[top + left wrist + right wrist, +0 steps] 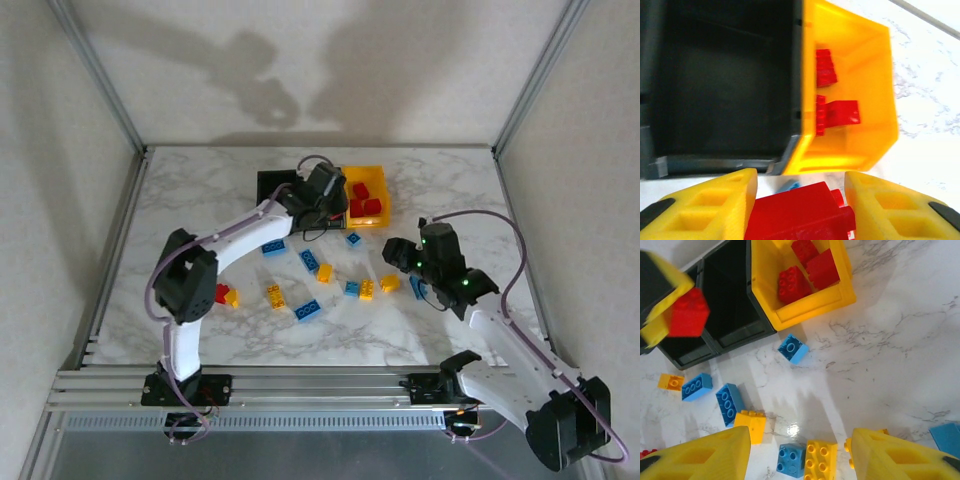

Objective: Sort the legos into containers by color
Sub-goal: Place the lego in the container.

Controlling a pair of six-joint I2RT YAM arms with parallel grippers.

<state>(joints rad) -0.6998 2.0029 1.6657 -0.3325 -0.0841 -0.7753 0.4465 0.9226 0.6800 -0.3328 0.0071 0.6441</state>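
My left gripper [800, 200] is shut on a red lego [800, 212] and hovers by the front of the bins [325, 198]. Ahead of it stand a black bin [725, 85] and the yellow-orange bin [875, 75], which holds three red legos [795, 282]. In the right wrist view the held red lego [687, 312] hangs over the black bins [730, 305]. My right gripper [800, 450] is open above loose bricks, a blue one [791, 460] and a yellow one [820, 460] between its fingers. It sits right of centre [400, 255].
Loose legos lie across the table's middle: blue ones [308, 310] [309, 260] [273, 247] [353, 239], yellow ones [275, 295] [324, 272] [389, 283], and a red-and-yellow pair [221, 293] by the left arm. Metal frame posts stand at the back corners.
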